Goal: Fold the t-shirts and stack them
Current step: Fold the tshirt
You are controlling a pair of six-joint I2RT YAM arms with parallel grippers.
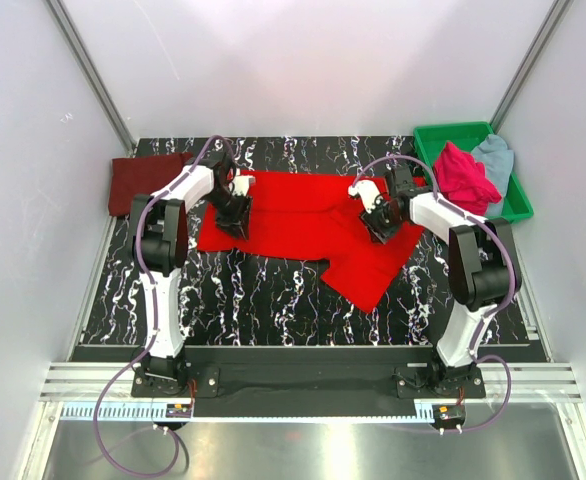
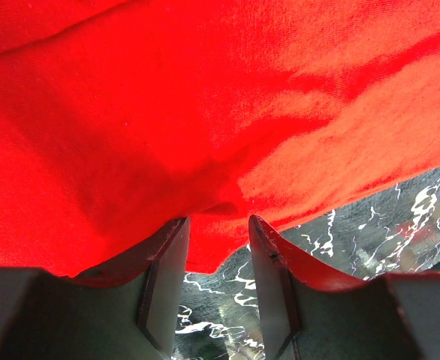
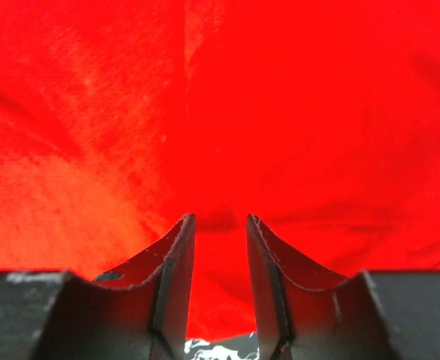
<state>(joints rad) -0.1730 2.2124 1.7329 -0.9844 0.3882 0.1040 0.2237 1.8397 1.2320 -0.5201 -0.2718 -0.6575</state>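
Observation:
The bright red t-shirt [image 1: 313, 225] lies spread on the black marbled table [image 1: 263, 300], with one part reaching toward the front right. My left gripper [image 1: 235, 215] is low over its left edge. In the left wrist view the jaws [image 2: 218, 219] stand apart, with the red hem [image 2: 205, 251] between the fingertips. My right gripper [image 1: 378, 222] is low over the shirt's right part. Its jaws [image 3: 220, 217] also stand apart, with red cloth [image 3: 220, 112] between and ahead of them. The dark maroon shirt [image 1: 143, 182] lies at the far left. The magenta-pink shirt [image 1: 463, 178] and the pale grey-blue shirt [image 1: 495, 155] lie in the green tray.
The green plastic tray [image 1: 453, 130] stands at the back right corner of the table. White walls close in the table on the left, right and back. The arm bases stand on a rail [image 1: 303, 380] at the near edge.

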